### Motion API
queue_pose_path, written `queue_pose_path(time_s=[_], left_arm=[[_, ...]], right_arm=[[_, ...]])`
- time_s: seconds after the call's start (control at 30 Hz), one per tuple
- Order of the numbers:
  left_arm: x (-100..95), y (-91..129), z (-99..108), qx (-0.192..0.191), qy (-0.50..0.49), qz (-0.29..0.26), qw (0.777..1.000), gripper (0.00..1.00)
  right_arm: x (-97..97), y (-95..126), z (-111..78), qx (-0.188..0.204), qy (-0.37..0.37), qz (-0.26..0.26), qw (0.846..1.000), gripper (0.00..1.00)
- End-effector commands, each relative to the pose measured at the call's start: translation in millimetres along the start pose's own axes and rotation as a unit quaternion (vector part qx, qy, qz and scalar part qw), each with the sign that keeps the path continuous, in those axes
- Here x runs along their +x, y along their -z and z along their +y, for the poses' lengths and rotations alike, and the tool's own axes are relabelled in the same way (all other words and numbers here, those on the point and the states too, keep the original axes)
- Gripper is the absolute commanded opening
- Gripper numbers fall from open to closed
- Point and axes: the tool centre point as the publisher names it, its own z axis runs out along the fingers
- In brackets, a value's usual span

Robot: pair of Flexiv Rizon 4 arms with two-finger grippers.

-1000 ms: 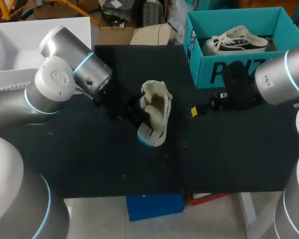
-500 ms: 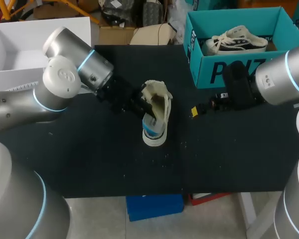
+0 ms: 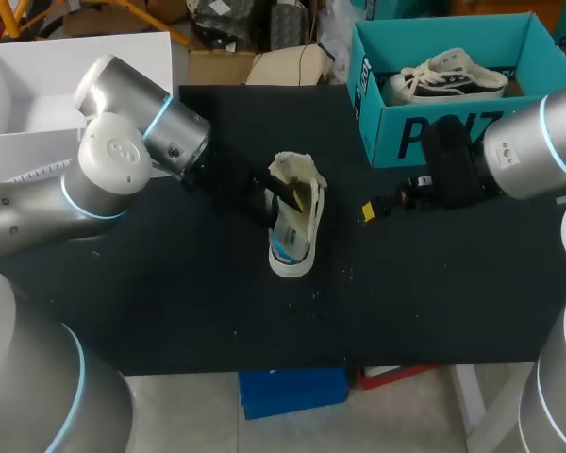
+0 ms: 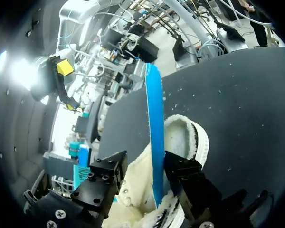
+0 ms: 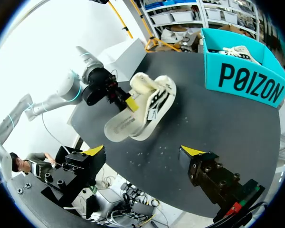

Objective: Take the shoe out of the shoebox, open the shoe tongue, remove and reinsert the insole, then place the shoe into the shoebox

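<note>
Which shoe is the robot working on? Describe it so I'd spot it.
On the black table, look near the middle, away from the teal box at the far right. The cream shoe there has the left gripper at its opening; the other shoe sits inside the box.

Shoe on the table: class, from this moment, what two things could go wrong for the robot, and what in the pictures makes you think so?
1. Only the left gripper is at the shoe; the right gripper hangs open, apart from it. Pushing in the blue insole may slide the whole shoe across the table instead of seating it.
2. The insole stands on edge in the shoe's opening, so it might bend or snag there.
</note>
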Motion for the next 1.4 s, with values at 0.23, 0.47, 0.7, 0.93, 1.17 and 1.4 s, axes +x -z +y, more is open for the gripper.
queue_pose_path(time_s=[0.23,0.47,0.7,0.93,1.17,1.4], left_arm=[[-13.3,16.0,-46.2,0.018,-0.036,0.018,0.999,0.46],[-10.9,12.2,-66.6,0.035,-0.044,0.022,0.998,0.16],[-5.1,11.6,-66.2,0.019,-0.035,0.008,0.999,0.0],[-0.6,5.9,-52.9,0.0,-0.019,-0.014,1.0,0.0],[-0.4,2.6,-40.5,-0.011,-0.016,-0.024,1.0,0.0],[2.2,4.5,-29.0,-0.026,-0.013,-0.015,0.999,0.0]], right_arm=[[0.9,-0.7,0.7,0.001,0.0,-0.001,1.0,1.0],[0.9,-0.7,0.7,0.001,0.0,-0.001,1.0,1.0],[0.9,-0.7,0.7,0.001,0.0,-0.001,1.0,1.0],[0.9,-0.7,0.7,0.001,0.0,-0.001,1.0,1.0],[0.9,-0.7,0.7,0.001,0.0,-0.001,1.0,1.0],[0.9,-0.7,0.7,0.001,0.0,-0.001,1.0,1.0]])
